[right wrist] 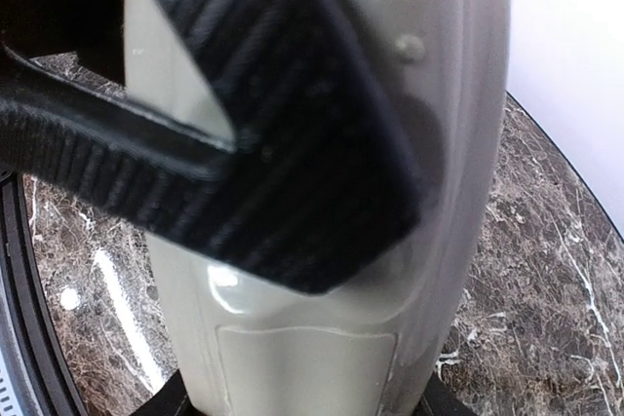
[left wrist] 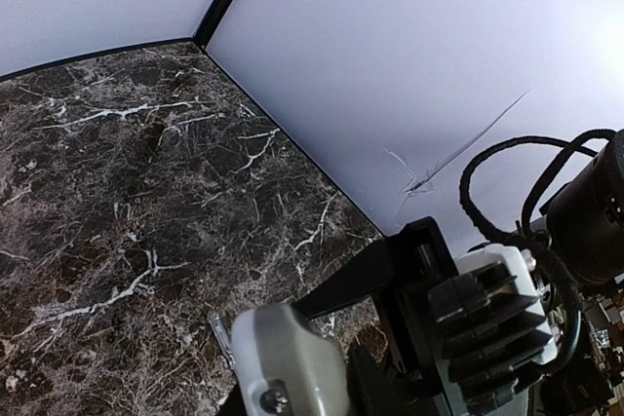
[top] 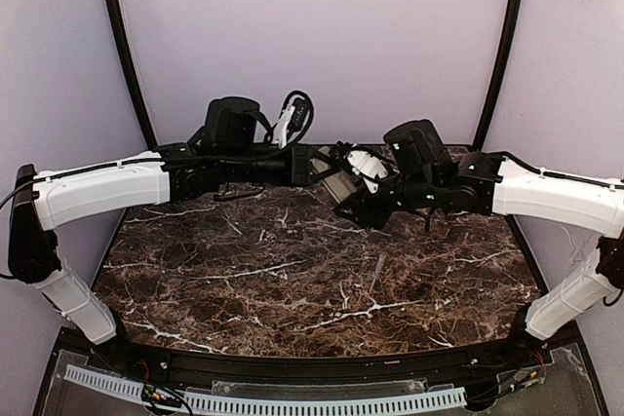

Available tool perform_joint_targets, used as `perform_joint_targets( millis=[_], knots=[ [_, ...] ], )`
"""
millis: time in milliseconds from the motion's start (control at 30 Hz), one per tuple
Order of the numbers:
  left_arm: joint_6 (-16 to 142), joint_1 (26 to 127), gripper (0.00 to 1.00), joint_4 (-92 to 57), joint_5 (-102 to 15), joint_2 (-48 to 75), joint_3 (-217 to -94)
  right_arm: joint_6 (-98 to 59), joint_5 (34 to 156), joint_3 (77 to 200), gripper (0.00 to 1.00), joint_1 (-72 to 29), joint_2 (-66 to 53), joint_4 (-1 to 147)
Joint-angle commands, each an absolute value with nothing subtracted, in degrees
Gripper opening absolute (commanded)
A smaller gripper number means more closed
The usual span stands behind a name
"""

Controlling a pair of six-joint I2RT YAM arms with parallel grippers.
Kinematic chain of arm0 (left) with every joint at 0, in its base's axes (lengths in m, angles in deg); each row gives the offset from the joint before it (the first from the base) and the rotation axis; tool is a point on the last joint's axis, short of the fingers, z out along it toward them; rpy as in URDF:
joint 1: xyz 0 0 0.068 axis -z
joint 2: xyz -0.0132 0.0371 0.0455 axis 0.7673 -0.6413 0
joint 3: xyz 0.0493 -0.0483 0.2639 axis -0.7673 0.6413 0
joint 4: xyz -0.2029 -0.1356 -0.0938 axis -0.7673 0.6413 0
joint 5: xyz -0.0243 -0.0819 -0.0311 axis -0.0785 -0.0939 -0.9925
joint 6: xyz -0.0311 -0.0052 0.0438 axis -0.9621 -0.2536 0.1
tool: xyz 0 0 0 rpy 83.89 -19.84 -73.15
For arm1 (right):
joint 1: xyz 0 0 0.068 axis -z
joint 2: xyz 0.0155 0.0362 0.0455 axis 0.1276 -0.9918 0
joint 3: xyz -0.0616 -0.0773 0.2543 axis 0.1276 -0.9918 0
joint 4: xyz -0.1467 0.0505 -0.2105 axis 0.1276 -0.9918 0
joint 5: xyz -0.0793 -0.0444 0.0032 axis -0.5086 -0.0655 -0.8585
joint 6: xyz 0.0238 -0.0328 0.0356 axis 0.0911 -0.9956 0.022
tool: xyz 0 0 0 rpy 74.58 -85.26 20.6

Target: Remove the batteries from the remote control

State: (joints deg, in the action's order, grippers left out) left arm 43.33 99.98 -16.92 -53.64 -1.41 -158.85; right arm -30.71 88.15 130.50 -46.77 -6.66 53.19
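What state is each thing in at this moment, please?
remote control: held above the table, grey back showing.
battery cover: appears closed, flush with the back.
batteries: not visible.
right gripper: partly open, still opening, at the remote control.
left gripper: at the remote control's end; open or shut unclear.

The remote control has a grey plastic back, smooth and glossy, with soft highlights. The black finger across it is finely ribbed and matt. The table is dark brown marble-look stone with white veins, lightly polished. The left arm's shell is smooth white plastic.
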Motion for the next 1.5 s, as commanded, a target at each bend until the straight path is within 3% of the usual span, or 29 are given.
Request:
perform_joint_targets(
  millis=[0,67,100,400,667,933,1100,1467],
  knots=[
    [43.89,99.46,0.00,-17.26,-53.24,1.25,-158.26,-27.19,88.18,130.25,0.73,-47.05,-3.40,59.19],
    [44.14,99.44,0.00,-18.68,-52.92,2.29,-157.41,-25.61,90.12,129.07,0.95,-46.44,-2.05,59.83],
    [44.32,99.47,0.00,-19.75,-52.82,2.70,-156.74,-23.75,92.03,128.44,0.98,-45.74,-1.17,60.28],
    [41.71,97.25,0.00,-32.49,-57.07,6.54,-150.94,-3.57,119.69,116.24,0.99,-32.14,9.26,77.43],
    [33.65,93.95,0.00,-48.73,-63.38,5.68,-145.88,15.93,128.78,107.05,0.99,-30.64,6.72,105.04],
    [28.44,93.82,0.00,-61.63,-65.42,4.78,-142.63,24.10,130.83,106.82,0.95,-30.72,-0.63,123.45],
    [26.65,93.88,0.00,-64.48,-64.69,4.09,-141.58,26.94,131.68,110.17,0.86,-31.48,-5.14,130.31],
    [26.42,93.88,0.00,-68.07,-62.82,3.88,-139.76,27.67,133.85,116.57,0.47,-33.51,-11.19,133.28]
  ],
)
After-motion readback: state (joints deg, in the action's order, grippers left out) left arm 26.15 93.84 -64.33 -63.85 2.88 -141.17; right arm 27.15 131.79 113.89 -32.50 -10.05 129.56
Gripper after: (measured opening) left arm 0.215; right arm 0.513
